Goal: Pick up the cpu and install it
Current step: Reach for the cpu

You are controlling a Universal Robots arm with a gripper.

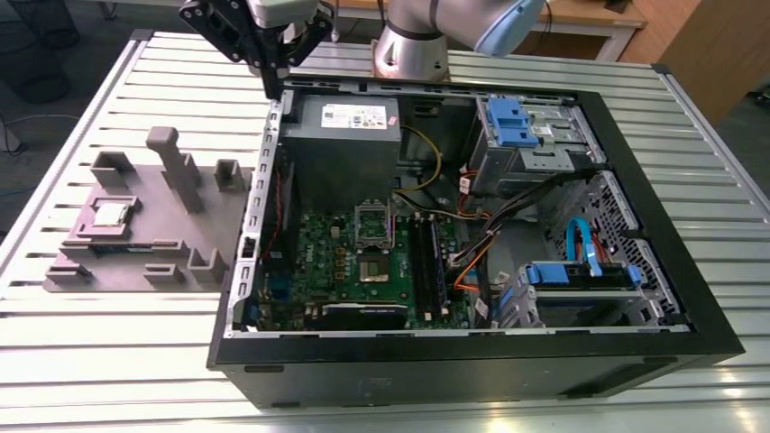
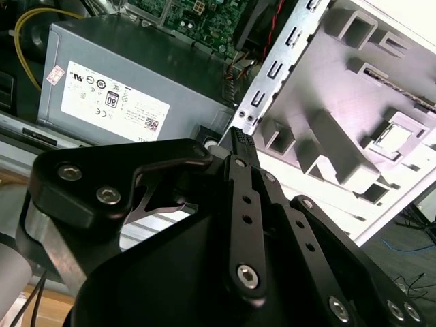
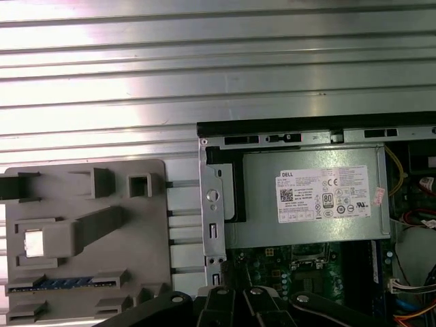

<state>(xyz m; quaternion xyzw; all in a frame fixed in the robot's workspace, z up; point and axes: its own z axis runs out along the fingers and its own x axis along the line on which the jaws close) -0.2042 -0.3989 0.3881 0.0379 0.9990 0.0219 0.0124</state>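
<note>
— Where is the cpu (image 1: 112,214)?

— It lies flat in a square recess of the mauve-grey tray (image 1: 157,227), silver top up. The tray stands on the slatted metal surface (image 1: 121,361), just beside the open computer case (image 1: 481,347), on the exterior view's left. Upright blocks (image 1: 180,167) rise from the tray behind the chip. Nothing touches it.

— And your end effector?

— My end effector (image 1: 276,88) hangs well apart from the cpu, above the far corner of the case. It is over the case wall nearest the tray, close to the grey power supply (image 1: 343,135). My fingers are pressed together with nothing between them (they narrow to a single tip in the exterior view).

— What do your own cameras give you?

— In the second wrist view, the end effector (image 2: 240,136) points down at the perforated metal edge of the case. The power supply (image 2: 129,82) sits to one side and the tray (image 2: 320,102) to the other, with the cpu (image 2: 394,139) in its recess. In the first wrist view the cpu (image 3: 34,243) shows as a bright square on the tray (image 3: 136,238). The green motherboard (image 3: 272,269) lies inside the case beside the power supply (image 3: 313,197).
</note>
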